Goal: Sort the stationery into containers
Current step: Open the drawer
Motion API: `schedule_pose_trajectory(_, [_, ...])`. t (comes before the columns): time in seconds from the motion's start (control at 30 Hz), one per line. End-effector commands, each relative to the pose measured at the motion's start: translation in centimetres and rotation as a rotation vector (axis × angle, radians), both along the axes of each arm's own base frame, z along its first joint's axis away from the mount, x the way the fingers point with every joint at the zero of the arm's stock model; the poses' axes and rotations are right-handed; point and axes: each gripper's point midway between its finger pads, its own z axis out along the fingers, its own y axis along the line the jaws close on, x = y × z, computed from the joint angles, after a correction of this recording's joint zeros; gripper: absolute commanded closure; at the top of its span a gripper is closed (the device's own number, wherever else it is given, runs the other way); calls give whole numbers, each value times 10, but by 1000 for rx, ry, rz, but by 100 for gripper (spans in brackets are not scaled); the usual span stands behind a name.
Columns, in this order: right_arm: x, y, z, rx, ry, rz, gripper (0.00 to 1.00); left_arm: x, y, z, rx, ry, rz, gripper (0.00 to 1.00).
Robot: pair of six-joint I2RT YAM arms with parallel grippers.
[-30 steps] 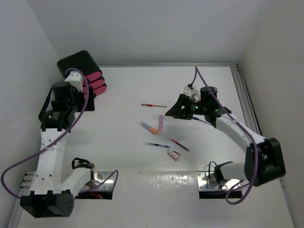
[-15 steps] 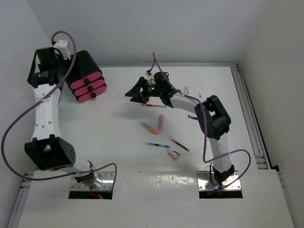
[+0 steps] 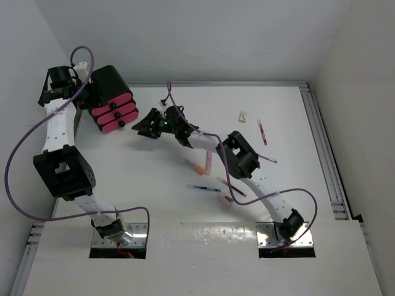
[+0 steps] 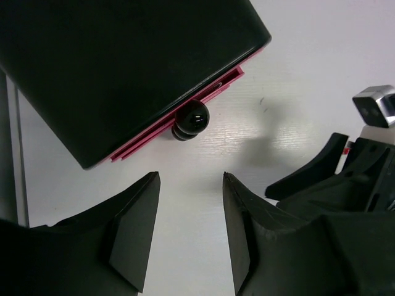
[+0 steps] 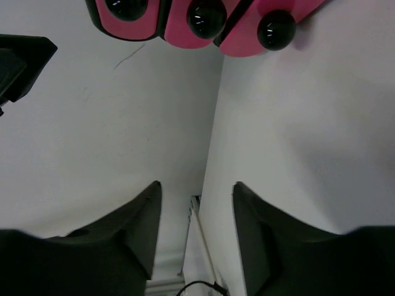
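Note:
The black cabinet (image 3: 106, 83) with three pink drawers (image 3: 113, 113) stands at the far left, and the drawers look shut. My left gripper (image 3: 88, 94) is open and empty, above the cabinet's left side. In its wrist view a drawer knob (image 4: 190, 119) lies just beyond the open fingers (image 4: 136, 228). My right gripper (image 3: 147, 127) is open and empty, just right of the drawers and pointing at them. Its wrist view shows all three knobs (image 5: 205, 17). A lilac marker (image 3: 208, 161), an orange-and-white marker (image 3: 195, 166), a blue pen (image 3: 203, 188), a red pen (image 3: 232, 187) and a pinkish block (image 3: 226, 200) lie mid-table.
A white block (image 3: 243, 115), another red pen (image 3: 262, 131) and a dark blue pen (image 3: 266, 159) lie at the far right. A metal rail (image 3: 321, 142) runs along the right edge. White walls stand close on the left and at the back. My right arm stretches across the middle.
My right gripper has swept from the table's right side leftward to just in front of the drawers. My left arm has lowered slightly and swung back to the cabinet's far-left side.

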Motion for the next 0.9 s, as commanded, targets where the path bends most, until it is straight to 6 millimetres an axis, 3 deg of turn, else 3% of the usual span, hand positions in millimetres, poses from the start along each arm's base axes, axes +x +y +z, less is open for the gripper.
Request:
schedule_pose_trajectory(0.0, [17,16,14,23,-100,-109,47,11,10,13,6,-57,-11,49])
schedule_pose_trajectory(0.1, [24,26,-7,-23,-123,-183,43,11,14,4,-10,-39,-11,49])
schedule_pose_trajectory(0.13, [30,33,9,6,-161,-188,43,11,16,4,-11,-39,-12,49])
schedule_pose_trajectory(0.17, [33,36,5,6,-158,-192,43,10,17,2,-12,-35,-10,49])
schedule_pose_trajectory(0.2, [34,38,-15,-15,-143,-194,43,10,18,-2,-14,-31,-9,49])
schedule_pose_trajectory(0.23, [36,41,-10,-2,-160,-201,43,10,20,-3,-18,-28,-5,49])
schedule_pose_trajectory(0.5, [33,45,-49,-23,-182,-215,44,15,18,-21,-60,-15,-4,51])
schedule_pose_trajectory(0.77, [33,52,-44,26,-315,-221,48,13,21,-27,-36,-11,19,54])
schedule_pose_trajectory(0.87, [34,49,-63,-32,-356,-253,48,13,21,-29,-33,-11,19,54])
